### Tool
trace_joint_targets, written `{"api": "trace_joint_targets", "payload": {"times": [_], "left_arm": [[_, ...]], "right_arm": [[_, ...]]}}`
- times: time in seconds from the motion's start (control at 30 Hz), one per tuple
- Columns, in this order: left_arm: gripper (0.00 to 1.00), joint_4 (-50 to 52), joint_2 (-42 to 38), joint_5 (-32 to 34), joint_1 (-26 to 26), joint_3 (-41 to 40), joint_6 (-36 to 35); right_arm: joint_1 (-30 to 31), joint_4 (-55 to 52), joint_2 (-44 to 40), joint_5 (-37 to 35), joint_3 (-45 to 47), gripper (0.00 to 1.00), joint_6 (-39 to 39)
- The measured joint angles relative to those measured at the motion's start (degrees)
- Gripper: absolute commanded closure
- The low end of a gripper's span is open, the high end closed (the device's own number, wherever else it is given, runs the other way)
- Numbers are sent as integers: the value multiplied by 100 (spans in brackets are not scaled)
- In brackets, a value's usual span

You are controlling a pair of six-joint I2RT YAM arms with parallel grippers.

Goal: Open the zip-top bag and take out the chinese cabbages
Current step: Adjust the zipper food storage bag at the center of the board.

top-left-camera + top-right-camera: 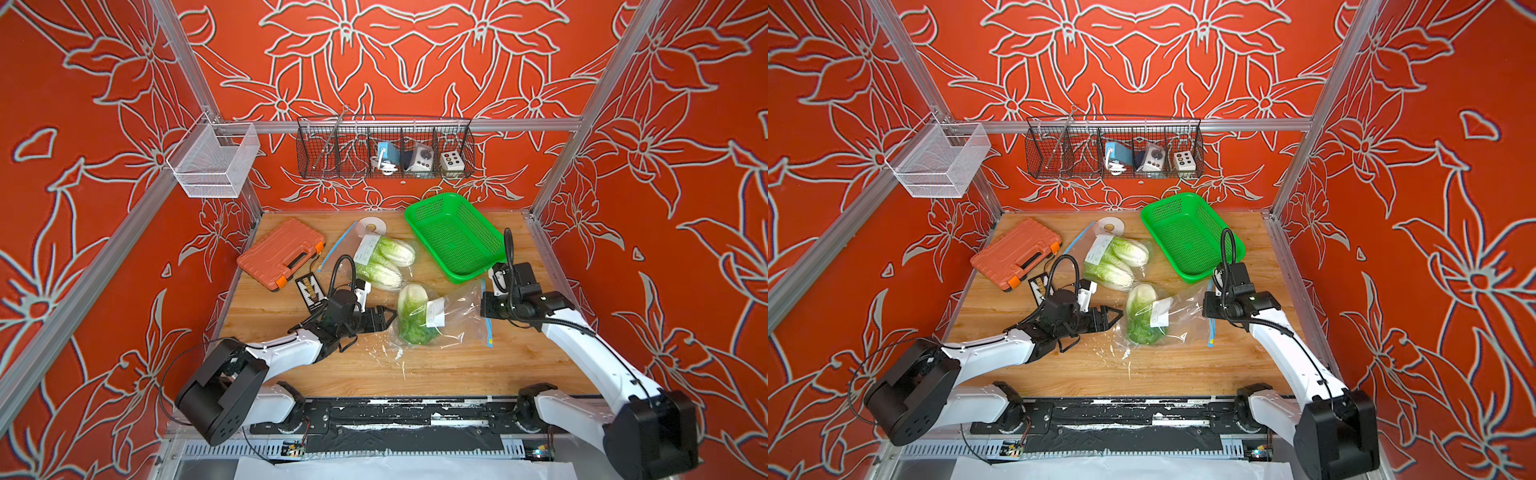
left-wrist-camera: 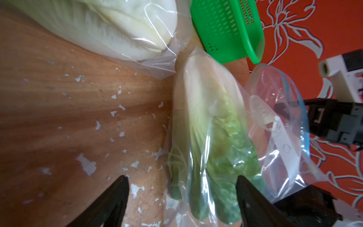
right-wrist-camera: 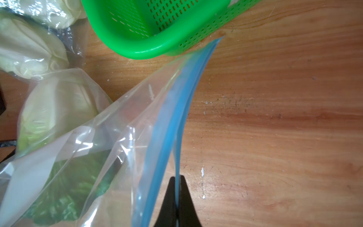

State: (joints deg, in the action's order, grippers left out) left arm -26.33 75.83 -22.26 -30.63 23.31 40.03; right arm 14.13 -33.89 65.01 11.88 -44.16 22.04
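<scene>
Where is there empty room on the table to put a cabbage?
The best bare patch is the front of the table, between the near bag and the black rail. The green basket is empty too. The middle is crowded: the far bag, the case, the open left hand, and the right hand pinching the zip.

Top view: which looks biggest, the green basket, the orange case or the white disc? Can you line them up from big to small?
Largest: green basket.
Middle: orange case, somewhat smaller.
Smallest: white disc, far smaller than both.
All three lie on the far half of the table, so nearness to the camera hardly changes this order.
</scene>
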Motion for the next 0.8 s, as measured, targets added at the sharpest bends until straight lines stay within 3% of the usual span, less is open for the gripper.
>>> {"api": "trace_joint_targets", "payload": {"times": [0.1,0.3,0.43,0.57,0.8], "left_arm": [[8,-275,326,-214,0,74,92],[28,-699,1128,-573,2,361,313],[54,-935,1381,-809,4,474,479],[97,-1036,1451,-922,0,625,522],[100,-1176,1453,-944,35,546,551]], "right_arm": [[0,291,363,219,33,100,9],[0,719,922,525,74,100,-9],[0,874,1147,669,74,100,-63],[0,935,1257,732,74,100,-79],[2,1163,1252,986,74,100,-254]]}}
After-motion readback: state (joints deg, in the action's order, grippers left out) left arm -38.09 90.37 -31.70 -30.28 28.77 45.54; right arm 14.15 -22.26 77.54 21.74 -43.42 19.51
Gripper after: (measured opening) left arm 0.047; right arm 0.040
